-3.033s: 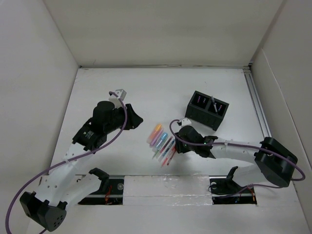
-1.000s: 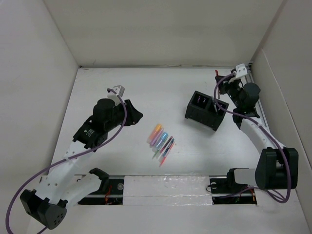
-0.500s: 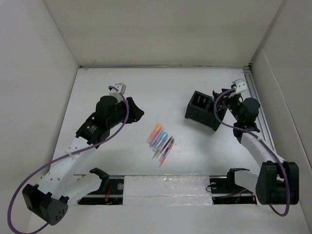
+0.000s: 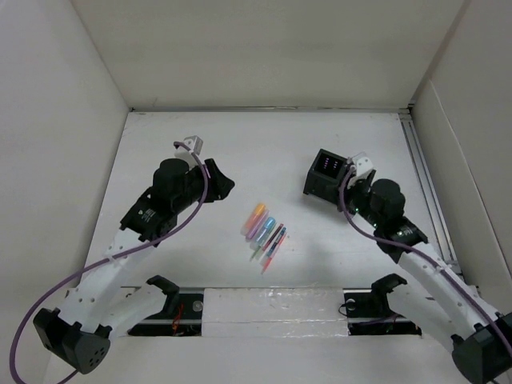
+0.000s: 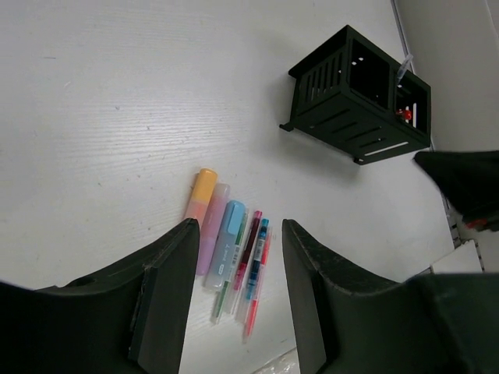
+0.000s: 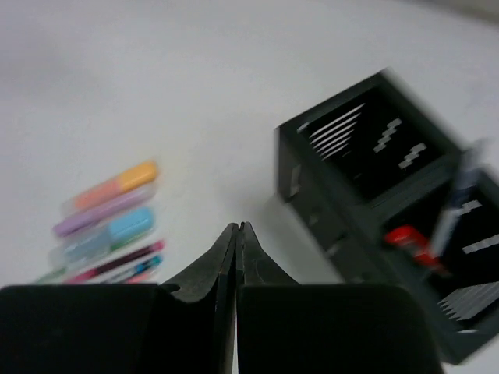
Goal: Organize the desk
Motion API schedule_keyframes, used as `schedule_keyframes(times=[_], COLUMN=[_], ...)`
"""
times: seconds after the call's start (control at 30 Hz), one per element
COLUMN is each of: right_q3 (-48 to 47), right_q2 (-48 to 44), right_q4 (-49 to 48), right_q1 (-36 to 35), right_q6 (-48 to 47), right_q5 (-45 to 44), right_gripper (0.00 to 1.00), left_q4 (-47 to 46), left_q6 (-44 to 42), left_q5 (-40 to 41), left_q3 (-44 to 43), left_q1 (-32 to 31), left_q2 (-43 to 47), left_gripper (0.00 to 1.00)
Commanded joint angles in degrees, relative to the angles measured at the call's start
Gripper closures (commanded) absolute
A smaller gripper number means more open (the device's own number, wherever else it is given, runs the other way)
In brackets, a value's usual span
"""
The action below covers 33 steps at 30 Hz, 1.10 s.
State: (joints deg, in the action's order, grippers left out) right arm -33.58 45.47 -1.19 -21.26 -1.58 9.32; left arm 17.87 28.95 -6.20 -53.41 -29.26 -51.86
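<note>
1. The left gripper (image 5: 238,300) hovers over the left half of the desk, its jaws partly open with nothing between them.
2. The large flat white matte desk (image 4: 264,140) fills the walled enclosure, with a metal rail (image 4: 422,172) running along its right edge.
3. Near the middle lies a loose row of writing tools, side by side and touching: an orange plastic highlighter (image 5: 201,195), a pink highlighter (image 5: 211,234), a light-blue highlighter (image 5: 227,243) and several thin coloured pens (image 5: 252,257). All rest flat on the bare tabletop, well apart from the box.
4. To the right and farther back stands a black slatted two-compartment organizer box (image 5: 355,97). One compartment holds a slim pen (image 5: 402,74) and something small and red (image 5: 404,114), too blurred to identify. The other looks empty.
5. The right gripper (image 6: 236,253) hangs just beside the box's near side, fingers pressed together and gripping nothing.
6. My judgement is that the tidying is at an early stage. Only a couple of items are stowed, and the whole central row is left to carry over.
</note>
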Motion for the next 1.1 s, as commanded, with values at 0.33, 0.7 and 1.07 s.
schedule_keyframes(times=[0.33, 0.7, 1.07], right_q3=[-2.4, -4.5, -6.1], right_q2=[25.3, 34.9, 38.6], right_q4=[5.4, -1.4, -0.9], right_q1=[-32.4, -33.1, -33.6], right_q6=[27.3, 33.8, 36.1], right_q5=[-14.9, -16.2, -17.3], right_gripper=[0.71, 0.66, 0.66], left_q4=[1.6, 2.5, 4.0], left_q6=[-0.7, 0.2, 0.0], left_q5=[-0.1, -1.0, -0.4], left_q3=[-0.6, 0.3, 0.1], left_q1=[-0.3, -0.3, -0.3], left_q2=[4.6, 6.2, 7.6], left_gripper=[0.58, 0.58, 0.58])
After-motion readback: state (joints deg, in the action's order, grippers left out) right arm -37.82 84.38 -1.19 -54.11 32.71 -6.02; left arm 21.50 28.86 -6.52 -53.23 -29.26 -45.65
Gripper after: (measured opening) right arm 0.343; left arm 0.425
